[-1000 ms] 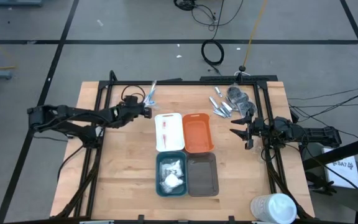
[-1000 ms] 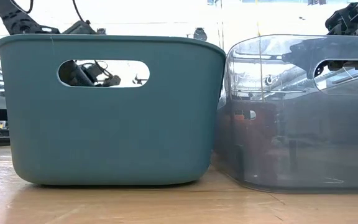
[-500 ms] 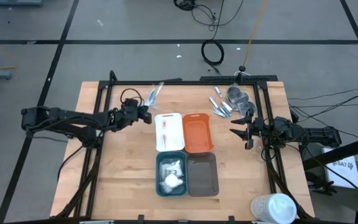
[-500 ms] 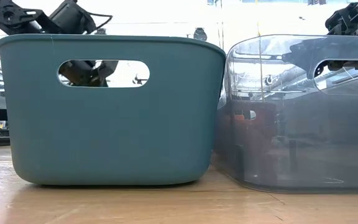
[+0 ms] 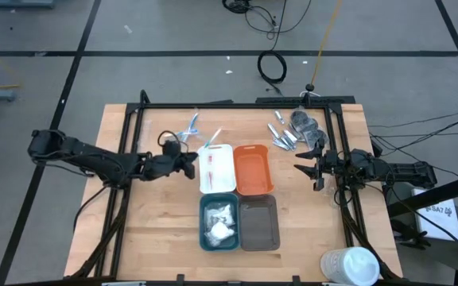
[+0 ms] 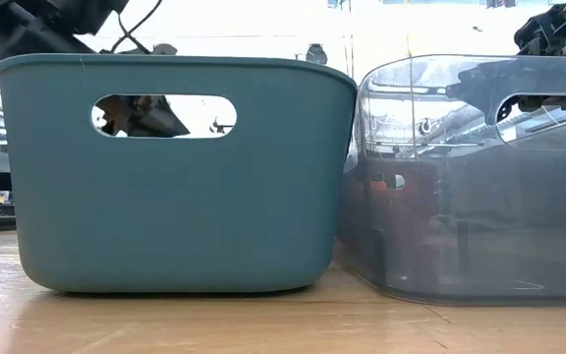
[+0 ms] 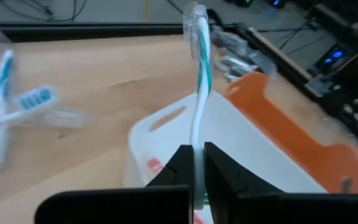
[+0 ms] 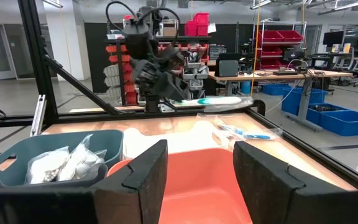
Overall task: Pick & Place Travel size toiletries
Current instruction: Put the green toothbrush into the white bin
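Right now the left gripper [image 5: 191,162] is squeezed tight on one end of a blue wrapped stick [image 7: 198,81], and the stick pokes out long and straight ahead of the fingers, over the far edge of the white tray [image 5: 227,187]. The tray sits just in front of this gripper, so the next move looks like a short push forward and a drop, with the stick's long side lined up along the tray. The right gripper [image 5: 306,171] waits with its fingers apart beside the orange tray [image 5: 252,187], holding nothing.
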Motion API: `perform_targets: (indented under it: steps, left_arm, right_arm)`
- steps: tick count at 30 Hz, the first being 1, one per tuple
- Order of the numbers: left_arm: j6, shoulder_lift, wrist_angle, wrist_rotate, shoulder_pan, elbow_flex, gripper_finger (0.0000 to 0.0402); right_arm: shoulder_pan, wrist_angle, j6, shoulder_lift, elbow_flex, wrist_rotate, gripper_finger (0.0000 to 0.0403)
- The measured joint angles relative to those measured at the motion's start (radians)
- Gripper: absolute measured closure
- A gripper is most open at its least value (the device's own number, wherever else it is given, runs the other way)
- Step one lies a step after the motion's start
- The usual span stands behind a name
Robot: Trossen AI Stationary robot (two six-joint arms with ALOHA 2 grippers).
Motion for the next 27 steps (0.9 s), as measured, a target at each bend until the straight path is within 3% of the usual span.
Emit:
perform_targets:
  steps: [11,27]
  left_arm:
    - [-0.152,0.065,0.049,-0.202,-0.203,0.000,0.0397]
    - [-0.316,0.361,0.304,-0.254,-0.284,0.000,0.0397]
  right_arm:
    - [0.000,0.000,0.000,0.000,0.000,0.000,0.0231]
    - [0.000,0.000,0.000,0.000,0.000,0.000,0.0231]
